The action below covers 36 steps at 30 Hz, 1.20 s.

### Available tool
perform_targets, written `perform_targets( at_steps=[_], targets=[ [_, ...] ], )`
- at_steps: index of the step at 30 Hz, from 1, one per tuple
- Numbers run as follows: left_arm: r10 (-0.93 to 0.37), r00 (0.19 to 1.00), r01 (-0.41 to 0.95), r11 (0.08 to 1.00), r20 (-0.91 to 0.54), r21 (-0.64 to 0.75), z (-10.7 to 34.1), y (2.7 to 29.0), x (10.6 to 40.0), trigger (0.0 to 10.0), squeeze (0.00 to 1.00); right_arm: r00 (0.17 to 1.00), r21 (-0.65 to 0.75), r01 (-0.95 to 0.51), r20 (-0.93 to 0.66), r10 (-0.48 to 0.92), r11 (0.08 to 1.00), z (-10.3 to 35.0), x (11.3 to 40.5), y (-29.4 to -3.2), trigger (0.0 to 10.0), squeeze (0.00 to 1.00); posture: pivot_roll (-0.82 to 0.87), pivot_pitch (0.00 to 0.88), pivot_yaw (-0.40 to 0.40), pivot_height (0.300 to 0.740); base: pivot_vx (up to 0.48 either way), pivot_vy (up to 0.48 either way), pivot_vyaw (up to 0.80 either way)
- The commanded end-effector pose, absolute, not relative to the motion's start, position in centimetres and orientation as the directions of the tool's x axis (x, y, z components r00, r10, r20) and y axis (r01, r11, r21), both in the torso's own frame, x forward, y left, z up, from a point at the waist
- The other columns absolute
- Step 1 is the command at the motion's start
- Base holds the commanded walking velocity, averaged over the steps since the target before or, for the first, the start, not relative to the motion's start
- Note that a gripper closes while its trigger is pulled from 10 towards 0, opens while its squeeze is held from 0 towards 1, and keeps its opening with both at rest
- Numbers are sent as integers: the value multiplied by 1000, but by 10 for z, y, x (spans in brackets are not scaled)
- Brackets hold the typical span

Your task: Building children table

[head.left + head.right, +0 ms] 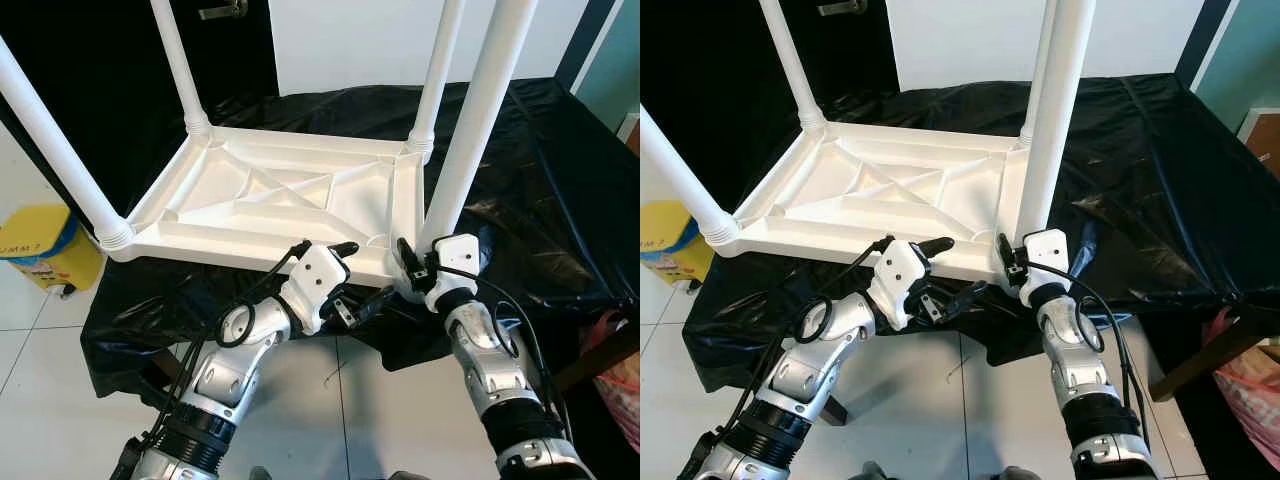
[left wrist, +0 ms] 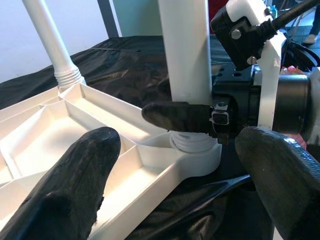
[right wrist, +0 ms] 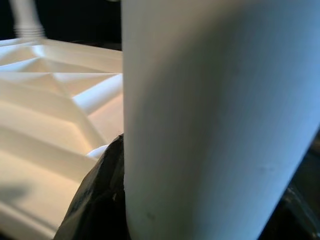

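Right jaws clamped around white table leg; left jaws wide apart, empty.

The upturned white plastic children's table lies on the black-sheeted table; a yellow tub stands on the floor left.

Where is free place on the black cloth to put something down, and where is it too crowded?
Free: the black cloth right of the upturned white tabletop, out to its right edge, and a narrow strip behind the two far legs. Crowded: the near right corner, where the right gripper clasps the leg and the left gripper hovers alongside.
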State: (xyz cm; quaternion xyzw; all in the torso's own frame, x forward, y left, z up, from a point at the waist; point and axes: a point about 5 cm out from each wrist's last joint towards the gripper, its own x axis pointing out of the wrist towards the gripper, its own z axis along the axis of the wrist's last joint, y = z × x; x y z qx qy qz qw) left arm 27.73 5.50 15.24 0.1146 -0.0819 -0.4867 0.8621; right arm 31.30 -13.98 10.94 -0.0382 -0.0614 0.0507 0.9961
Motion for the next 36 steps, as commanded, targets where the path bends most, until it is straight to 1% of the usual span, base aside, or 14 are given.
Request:
perform_targets(
  at_steps=[1,2,3,6,11,14,21,22,23,24,30,34,35,36],
  targets=[
    [-856,516,821,501,19,275,150,55,279,10000,0,999,-77,-23,-32,21,997,78,301,-142,10000,0,-40,44,-2,740,0,0,0],
    [-856,516,821,501,19,275,150,55,279,10000,0,999,-77,-23,-32,21,997,78,301,-142,10000,0,-40,44,-2,740,0,0,0],
    [-853,522,817,508,24,273,150,54,279,10000,0,999,-47,4,-39,-6,999,77,298,-136,10000,0,-41,43,-4,740,0,0,0],
    [-850,525,815,513,30,268,150,53,280,10000,0,1000,5,-30,-10,30,1000,80,296,-125,10000,0,-42,44,-4,740,0,0,0],
    [-843,536,809,524,31,267,151,56,281,10000,0,998,-7,-60,19,60,998,86,297,-122,10000,0,-46,44,-4,740,0,0,0],
    [-834,551,798,538,33,271,152,60,284,10000,0,999,-20,-34,21,34,999,89,298,-125,10000,0,-39,43,-10,740,0,0,0],
    [-828,560,792,544,27,276,150,63,283,10000,0,1000,-34,-22,20,23,999,91,297,-122,10000,0,-32,42,-16,740,0,0,0],
    [-826,564,789,548,26,278,150,65,284,10000,0,999,-39,-28,27,29,999,92,297,-122,10000,584,-29,41,-18,740,0,0,0],
    [-824,566,787,550,26,279,151,66,285,10000,0,999,-41,-32,33,34,999,93,296,-122,10000,584,-29,41,-18,740,0,0,0],
    [-825,564,788,548,27,281,151,65,284,10000,0,998,-34,-41,46,42,999,94,295,-123,10000,1000,-25,43,-23,740,0,0,0],
    [-829,559,792,544,31,277,150,62,280,10000,0,992,-30,-84,95,86,996,99,288,-126,10000,1000,-25,45,-27,740,0,0,0],
    [-829,558,794,545,33,268,149,60,277,10000,0,981,-49,-139,129,144,989,104,282,-135,10000,1000,-27,44,-33,740,0,0,0],
    [-830,557,796,545,34,265,148,59,276,10000,0,976,-54,-167,135,172,985,106,280,-141,10000,471,-28,44,-34,740,0,0,0],
    [-831,555,798,543,32,263,148,59,276,10000,0,965,-65,-212,142,220,975,108,279,-146,10000,0,-29,44,-34,740,0,0,0]
  ],
)
